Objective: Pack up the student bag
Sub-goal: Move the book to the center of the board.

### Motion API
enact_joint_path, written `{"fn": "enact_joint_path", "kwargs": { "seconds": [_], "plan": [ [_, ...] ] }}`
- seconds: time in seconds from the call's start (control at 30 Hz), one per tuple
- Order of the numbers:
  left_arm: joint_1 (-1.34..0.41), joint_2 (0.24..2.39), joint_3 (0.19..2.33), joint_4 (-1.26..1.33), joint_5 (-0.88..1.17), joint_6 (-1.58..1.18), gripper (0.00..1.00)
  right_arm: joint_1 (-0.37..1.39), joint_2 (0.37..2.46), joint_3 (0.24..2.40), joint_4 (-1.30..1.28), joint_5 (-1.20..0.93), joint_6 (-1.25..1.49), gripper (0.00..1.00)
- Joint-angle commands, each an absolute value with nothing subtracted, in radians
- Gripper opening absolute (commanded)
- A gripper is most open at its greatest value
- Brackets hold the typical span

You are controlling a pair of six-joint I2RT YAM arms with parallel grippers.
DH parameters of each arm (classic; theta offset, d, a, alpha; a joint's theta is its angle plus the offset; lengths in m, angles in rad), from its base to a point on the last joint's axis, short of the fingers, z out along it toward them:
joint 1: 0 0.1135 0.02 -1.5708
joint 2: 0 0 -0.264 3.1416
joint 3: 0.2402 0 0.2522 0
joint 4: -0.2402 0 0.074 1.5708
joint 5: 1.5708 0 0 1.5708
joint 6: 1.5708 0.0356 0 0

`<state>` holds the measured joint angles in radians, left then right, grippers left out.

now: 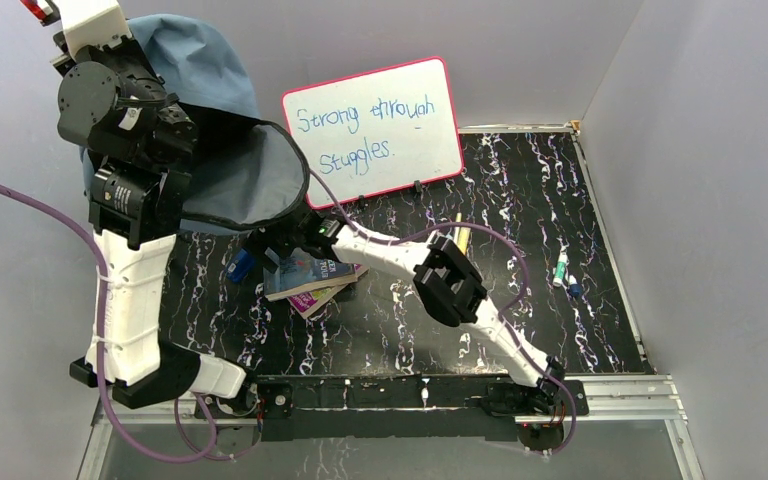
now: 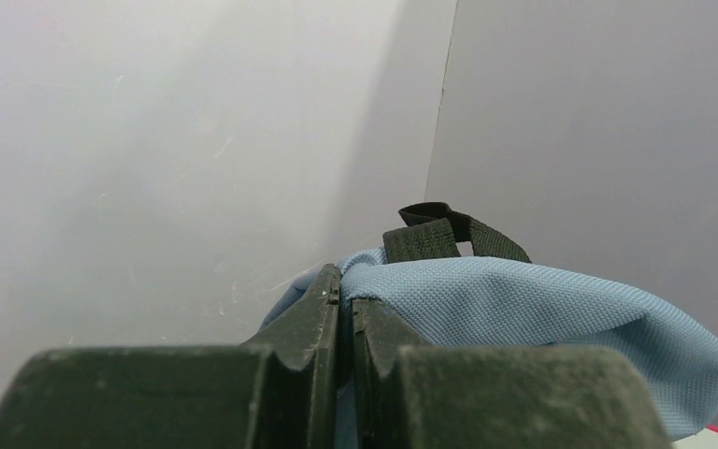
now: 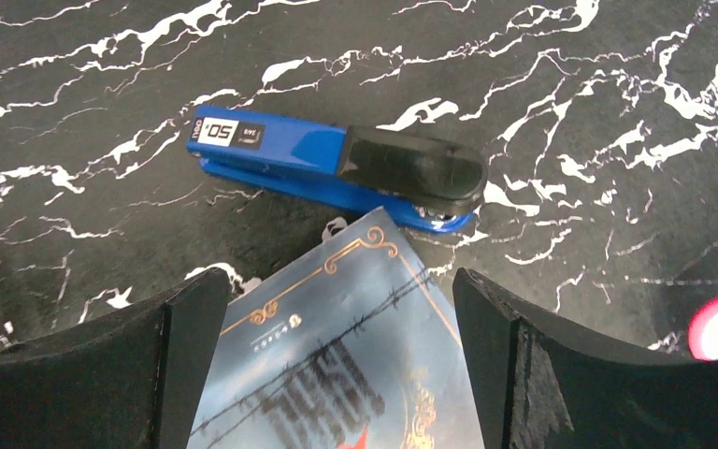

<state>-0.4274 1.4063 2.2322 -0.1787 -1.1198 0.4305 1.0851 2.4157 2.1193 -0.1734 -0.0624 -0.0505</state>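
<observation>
Far left, the left arm (image 1: pixel 130 290) stands tall. Up at its tip the left gripper (image 2: pixel 344 292) has its jaws pressed together on a fold of the student bag (image 1: pixel 205 60), pinching the blue cloth just below the black carry loop (image 2: pixel 449 234). The bag hangs from that pinch in the far-left corner, against the wall and behind the arm. Its dark-rimmed mouth opens toward the middle of the black marbled table (image 1: pixel 580 340).

Just in front of the bag's lower edge, a blue stapler (image 3: pixel 337 164) with a black top lies flat on the table. The corner of a blue-covered book (image 1: pixel 305 272) reaches right up to it. That book sits on a second book (image 1: pixel 328 298), pinkish, which pokes out underneath on the near side.

The right arm (image 1: pixel 450 280) stretches in low from the right, and the right gripper (image 3: pixel 337 285) is over that blue cover with its jaws spread wide, one finger on either side of the book's corner and nothing clamped between them. I can't tell whether the fingers touch the book.

Behind, a pink-framed whiteboard (image 1: pixel 375 130) leans on the back wall, with "Strong through Struggles." written on it. Right of the arm lies a yellow pencil (image 1: pixel 458 232). Further right, well apart from everything, there are two markers (image 1: pixel 560 268) side by side.
</observation>
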Motion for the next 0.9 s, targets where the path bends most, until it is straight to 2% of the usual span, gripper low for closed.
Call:
{"fn": "enact_joint_path", "kwargs": {
  "seconds": [0.0,0.2,0.47,0.87],
  "plan": [
    [-0.437,1.364,2.221,-0.072,-1.094,0.416,0.00,1.086,2.493,2.260,-0.215,-0.089,-0.125,0.99],
    [-0.444,1.336,2.197,-0.075,-1.080,0.416,0.00,1.094,2.549,2.285,-0.246,-0.147,-0.116,0.99],
    [-0.450,1.323,2.178,-0.085,-1.067,0.413,0.00,1.109,2.586,2.301,-0.447,-0.077,-0.197,0.96],
    [-0.454,1.303,2.165,-0.127,-1.044,0.365,0.00,1.109,2.467,2.077,-0.676,-0.056,-0.342,0.92]
  ]
}}
